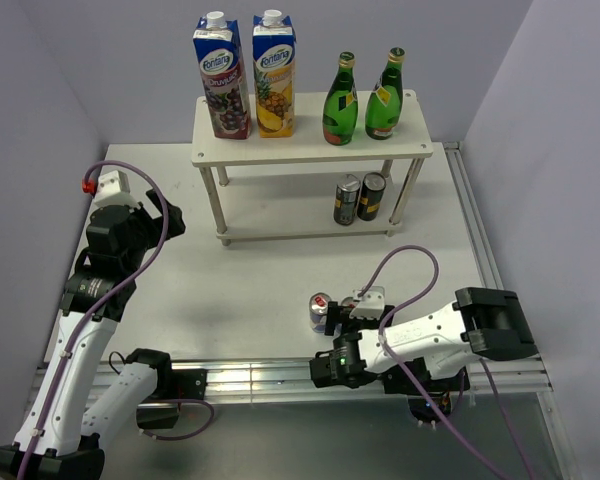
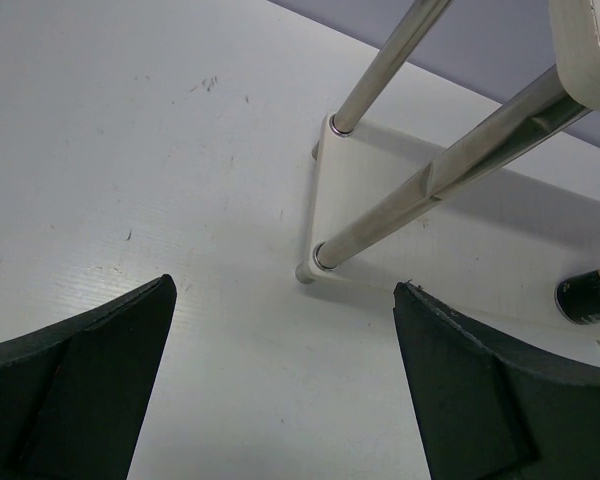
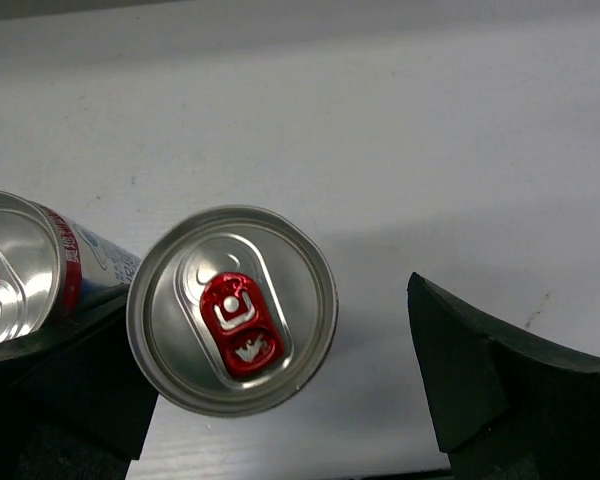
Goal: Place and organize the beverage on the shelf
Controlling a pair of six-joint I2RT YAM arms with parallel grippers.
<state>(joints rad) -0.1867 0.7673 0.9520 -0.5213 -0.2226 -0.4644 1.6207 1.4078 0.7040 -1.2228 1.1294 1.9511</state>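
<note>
Slim can [image 3: 232, 310] stands upright inside the spread right end effector [image 3: 275, 350].

On the shelf [image 1: 212, 150], the upper board [image 1: 310, 150] held two cartons [image 1: 223, 90] at the left and two green bottles [image 1: 341, 100] at the right, with only a narrow gap between them. On the lower board [image 1: 280, 215], two dark cans [image 1: 348, 200] filled the right end; its left part lay free. A slim can [image 3: 15, 265] stood just outside one finger [image 3: 70, 400] of the right gripper [image 3: 280, 390].
</note>
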